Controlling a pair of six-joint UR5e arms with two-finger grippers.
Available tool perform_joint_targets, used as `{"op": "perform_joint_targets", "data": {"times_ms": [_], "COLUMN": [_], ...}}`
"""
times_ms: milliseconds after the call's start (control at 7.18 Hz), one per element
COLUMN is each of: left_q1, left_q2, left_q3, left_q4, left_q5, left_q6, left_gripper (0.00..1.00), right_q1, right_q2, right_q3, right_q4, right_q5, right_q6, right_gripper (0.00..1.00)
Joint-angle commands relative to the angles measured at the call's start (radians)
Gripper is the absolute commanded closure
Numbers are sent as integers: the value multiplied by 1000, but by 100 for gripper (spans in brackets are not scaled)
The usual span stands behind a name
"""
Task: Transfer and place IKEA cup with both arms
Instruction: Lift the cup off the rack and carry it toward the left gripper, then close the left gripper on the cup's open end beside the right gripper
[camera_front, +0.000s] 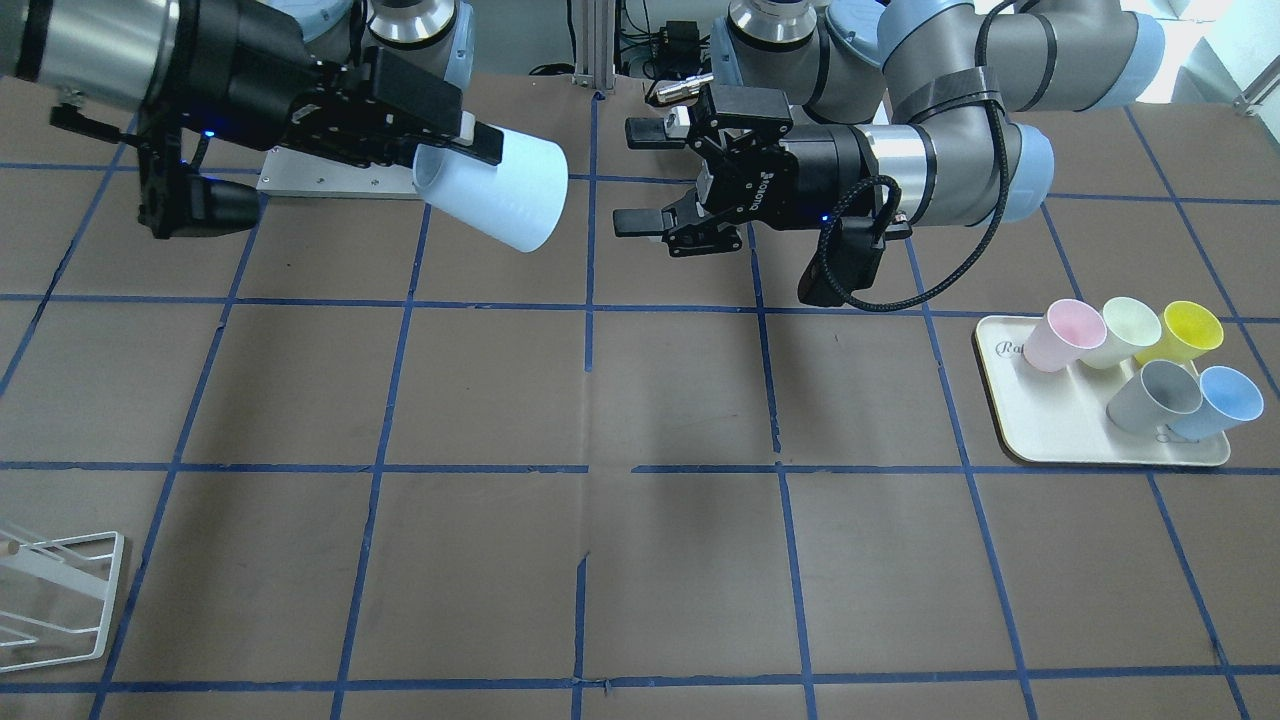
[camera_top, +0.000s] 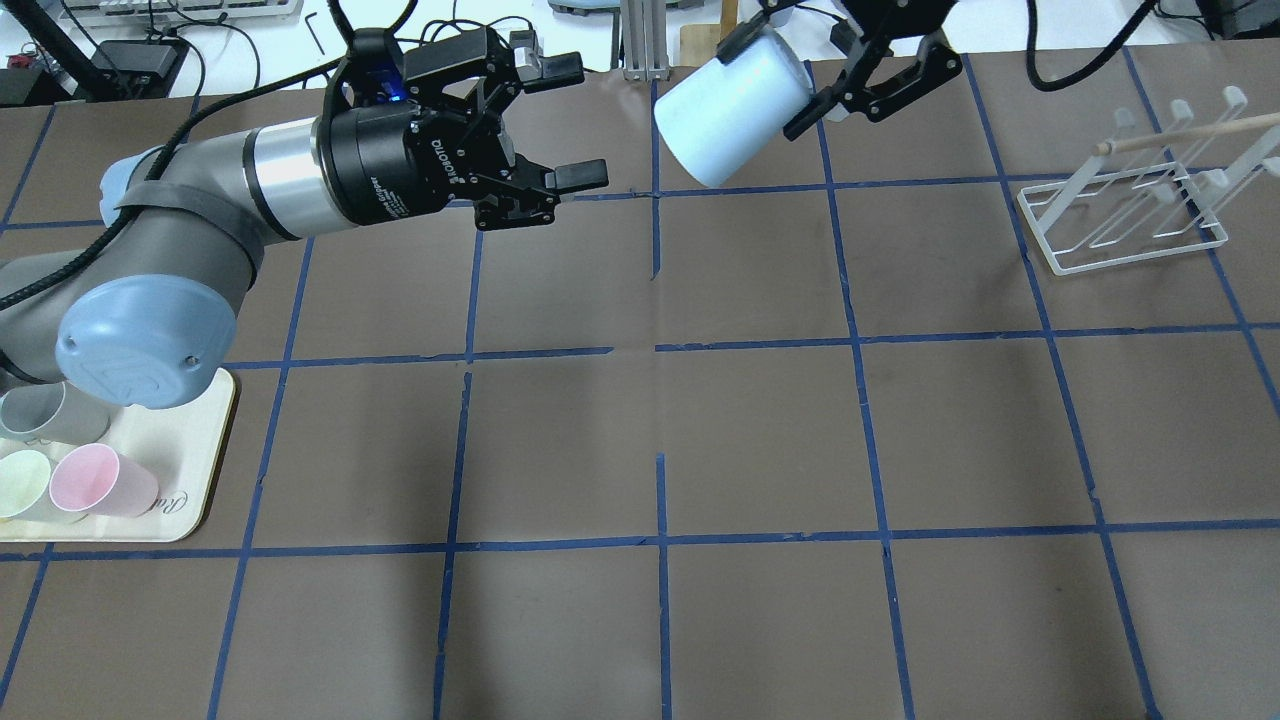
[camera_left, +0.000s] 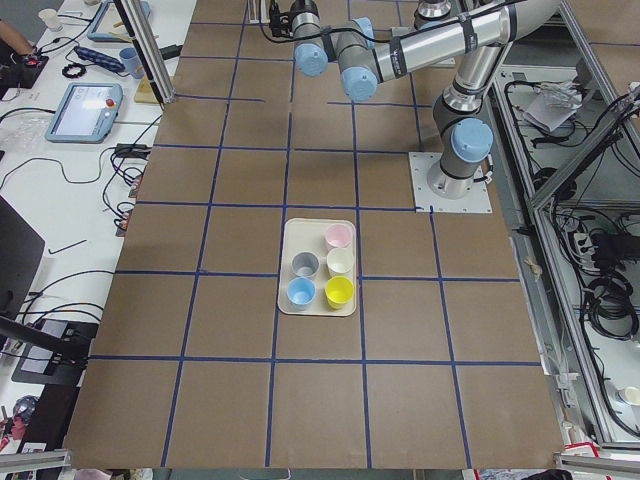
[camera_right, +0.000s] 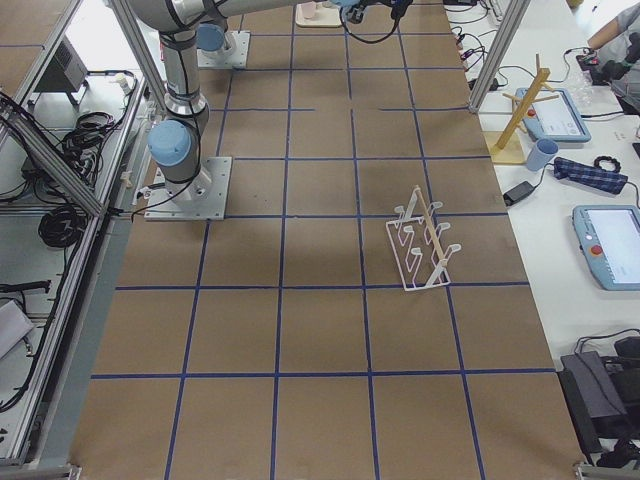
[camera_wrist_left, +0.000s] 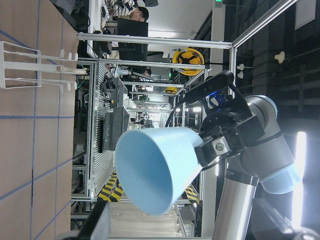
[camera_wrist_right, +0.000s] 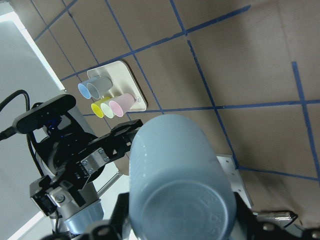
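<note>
The right hand (camera_front: 465, 160) grips the small light-blue tapered plastic cup (camera_front: 505, 195) sideways above the brown tabletop (camera_front: 640, 400); the left hand (camera_front: 637, 177) gapes wide, apart. Early release would likely drop it.

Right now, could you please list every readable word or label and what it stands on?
"ROBOTIQ": on the body of the left gripper.
"Ra": script on the tray, the rest hidden by the pink cup.
Smaller print on the left gripper: too small to read.
Embossing on the IKEA cup base: too blurred to read.
</note>
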Motion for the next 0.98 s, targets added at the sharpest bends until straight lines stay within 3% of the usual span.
{"op": "perform_joint_targets", "data": {"times_ms": [0, 139, 836], "left_q1": [-8, -14, -71], "left_q2": [-8, -8, -6], "left_q3": [-5, -5, -5], "left_q4": [8, 8, 10], "left_q5": [-11, -78, -235], "left_q6": [-36, -47, -110], "left_gripper": [0, 0, 0], "right_q1": [29, 28, 26], "right_q2": [-1, 0, -4], "right_q3": [3, 12, 10], "right_q4": [27, 18, -5], "right_q5": [76, 80, 86], "right_q6": [61, 58, 69], "right_gripper": [65, 65, 65]}}
